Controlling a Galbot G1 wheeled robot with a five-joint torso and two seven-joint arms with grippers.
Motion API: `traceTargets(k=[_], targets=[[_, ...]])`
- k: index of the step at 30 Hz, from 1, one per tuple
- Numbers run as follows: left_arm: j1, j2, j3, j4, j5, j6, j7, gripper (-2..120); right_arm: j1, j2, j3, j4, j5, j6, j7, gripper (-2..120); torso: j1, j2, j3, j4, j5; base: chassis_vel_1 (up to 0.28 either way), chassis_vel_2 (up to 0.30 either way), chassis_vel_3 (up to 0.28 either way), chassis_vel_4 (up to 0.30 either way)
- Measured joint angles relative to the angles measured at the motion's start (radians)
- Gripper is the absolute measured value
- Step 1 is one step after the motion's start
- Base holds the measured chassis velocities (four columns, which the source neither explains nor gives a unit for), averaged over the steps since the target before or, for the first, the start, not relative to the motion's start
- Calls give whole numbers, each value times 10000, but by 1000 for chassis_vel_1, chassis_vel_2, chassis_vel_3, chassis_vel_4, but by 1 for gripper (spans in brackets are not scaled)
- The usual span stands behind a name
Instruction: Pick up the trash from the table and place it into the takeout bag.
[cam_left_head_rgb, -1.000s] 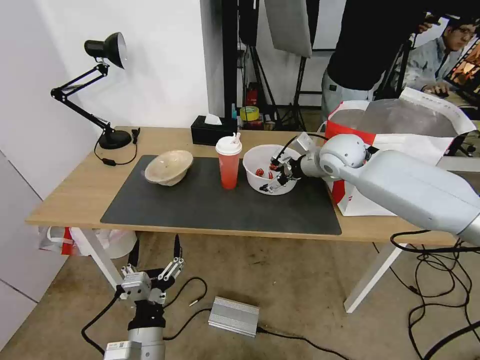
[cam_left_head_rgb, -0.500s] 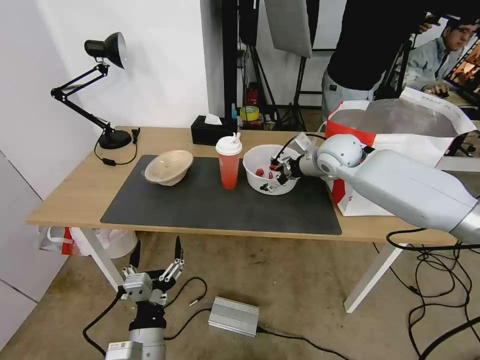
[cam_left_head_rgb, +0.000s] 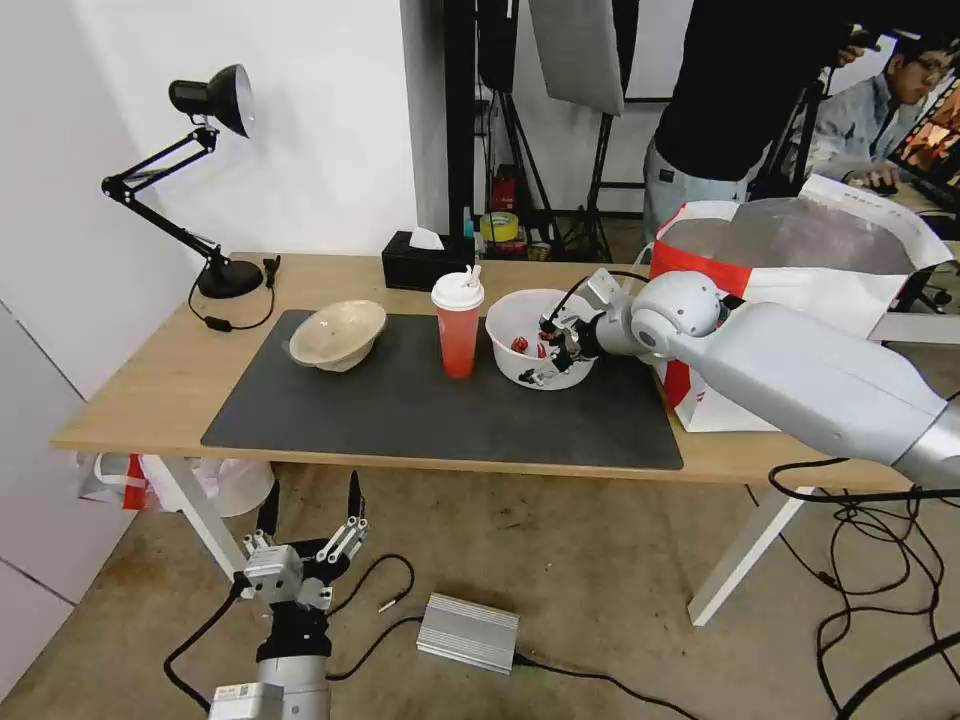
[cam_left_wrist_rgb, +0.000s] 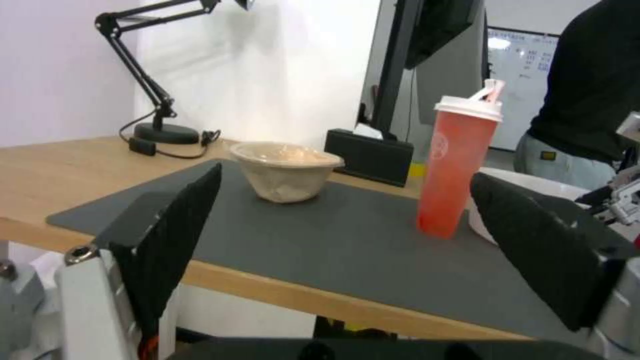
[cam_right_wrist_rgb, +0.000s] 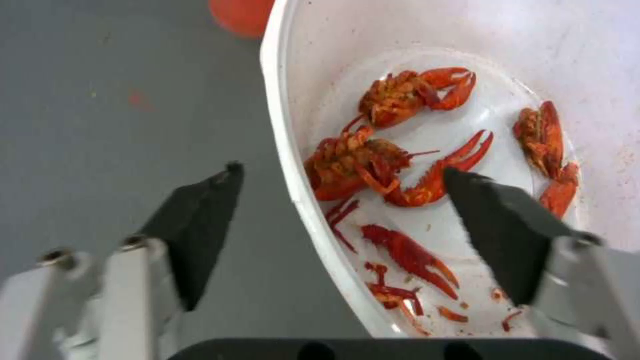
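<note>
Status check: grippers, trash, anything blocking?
Right gripper open, straddling white bowl's rim. Left gripper open, parked in front of table. Red cup close beside the bowl; takeout bag open.

On the table (cam_left_head_rgb: 150, 390), the cup (cam_left_head_rgb: 458, 330) stands between two bowls (cam_left_head_rgb: 337, 335), bag (cam_left_head_rgb: 800, 300) rightmost.

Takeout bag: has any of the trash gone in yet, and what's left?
Nothing looks done: the white bowl, red cup and beige bowl all sit on the mat; none sits in the takeout bag. In hand: the right tool, open, straddles the white bowl's rim. The left tool is held open in front of the table. All three remain.
</note>
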Motion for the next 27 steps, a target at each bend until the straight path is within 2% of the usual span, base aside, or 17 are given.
traceTargets(k=[3,4,6,9,10,11,15,16,18,19,21,27], targets=[[-13,3,13,5,-1,-1,-1,100,-20,6,3,-3,5,0,-23,64,0,0,0,0,0,0,0,0,0],[-13,3,13,5,-1,-1,-1,100,-20,6,3,-3,5,0,-23,64,0,0,0,0,0,0,0,0,0],[-13,10,12,2,-2,-4,-2,100,-35,22,9,-8,7,0,-38,53,0,0,0,0,0,0,0,0,0],[-11,16,8,-3,-2,-6,-2,100,-41,41,12,-18,8,1,-45,47,0,0,0,0,0,0,0,0,0],[-11,19,3,-7,-2,-6,-2,100,-45,60,16,-35,9,0,-46,39,0,0,0,0,0,0,0,0,0],[-11,19,3,-7,-2,-6,-2,100,-45,60,16,-35,9,0,-46,39,0,0,0,0,0,0,0,0,0],[-17,13,-5,-12,13,-14,-3,100,-64,162,157,-68,51,3,-80,21,0,0,0,0,0,0,0,0,0],[-17,13,-5,-12,13,-14,-3,100,-64,162,157,-68,51,3,-80,21,0,0,0,0,0,0,0,0,0],[-15,6,3,-11,33,-15,-12,100,121,186,144,-102,149,5,-147,9,0,0,0,0,0,0,0,0,0],[-15,6,3,-11,33,-15,-12,100,121,186,144,-102,149,5,-147,9,0,0,0,0,0,0,0,0,0],[-26,6,8,-11,35,-15,-13,100,225,203,37,-130,179,7,-173,0,0,0,0,0,-3,0,0,0,0],[-35,11,22,-12,35,-40,-21,100,46,226,15,-119,181,7,-178,0,0,0,0,0,2,0,0,0,0]])
